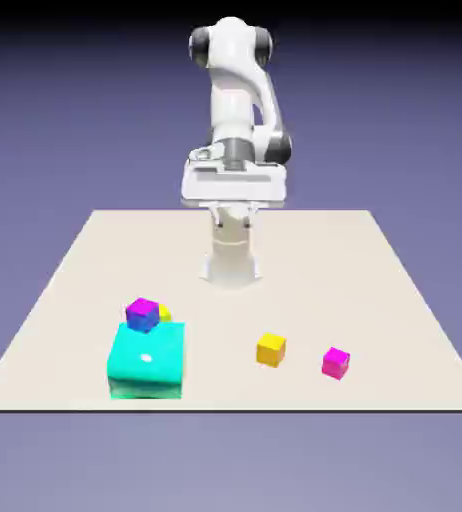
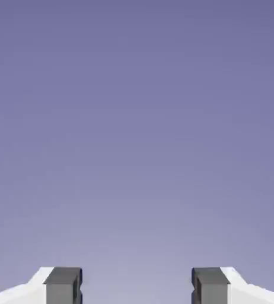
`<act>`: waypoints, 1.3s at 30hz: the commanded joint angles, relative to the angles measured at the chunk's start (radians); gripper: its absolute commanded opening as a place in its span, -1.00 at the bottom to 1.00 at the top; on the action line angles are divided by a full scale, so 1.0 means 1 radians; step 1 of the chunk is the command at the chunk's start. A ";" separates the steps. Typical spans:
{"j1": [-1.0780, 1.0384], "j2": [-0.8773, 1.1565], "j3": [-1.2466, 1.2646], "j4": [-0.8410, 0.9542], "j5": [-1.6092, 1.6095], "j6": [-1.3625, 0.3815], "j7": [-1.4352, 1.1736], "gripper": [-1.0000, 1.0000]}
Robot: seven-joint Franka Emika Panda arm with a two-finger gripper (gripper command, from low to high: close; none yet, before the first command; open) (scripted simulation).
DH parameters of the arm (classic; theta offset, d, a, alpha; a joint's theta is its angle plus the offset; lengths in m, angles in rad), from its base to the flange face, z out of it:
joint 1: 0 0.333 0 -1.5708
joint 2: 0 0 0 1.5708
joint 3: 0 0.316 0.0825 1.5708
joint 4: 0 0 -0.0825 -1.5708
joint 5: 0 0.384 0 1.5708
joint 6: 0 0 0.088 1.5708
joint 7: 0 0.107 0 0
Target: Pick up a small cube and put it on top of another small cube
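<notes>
Toward the exterior view's right, a small yellow cube (image 1: 271,349) and a small magenta cube (image 1: 336,362) sit apart on the table's front half. Another small cube (image 1: 142,314), magenta on top and blue on the sides, rests at the back edge of a large cyan block (image 1: 147,360), with a bit of a yellow cube (image 1: 165,313) showing behind it. My gripper (image 1: 234,214) hangs high near the robot's base, far behind all the cubes. In the hand view my gripper (image 2: 137,288) stands open, with only the blue-violet backdrop between its grey fingertips (image 2: 63,286).
The beige table (image 1: 375,270) stretches from the robot's base to the front edge, just in front of the cyan block. The robot's white pedestal (image 1: 231,262) stands at the middle back.
</notes>
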 commanded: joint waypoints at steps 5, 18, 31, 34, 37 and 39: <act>-0.049 0.181 0.093 0.114 0.032 -0.137 0.119 0.00; -0.177 0.652 0.336 0.409 0.115 -0.493 0.430 0.00; -0.304 1.124 0.578 0.704 0.198 -0.850 0.740 0.00; -0.316 1.168 0.601 0.731 0.206 -0.883 0.769 0.00; -0.266 1.258 0.575 0.696 0.192 -0.753 0.766 0.00; -0.258 1.272 0.572 0.690 0.190 -0.733 0.765 -1.00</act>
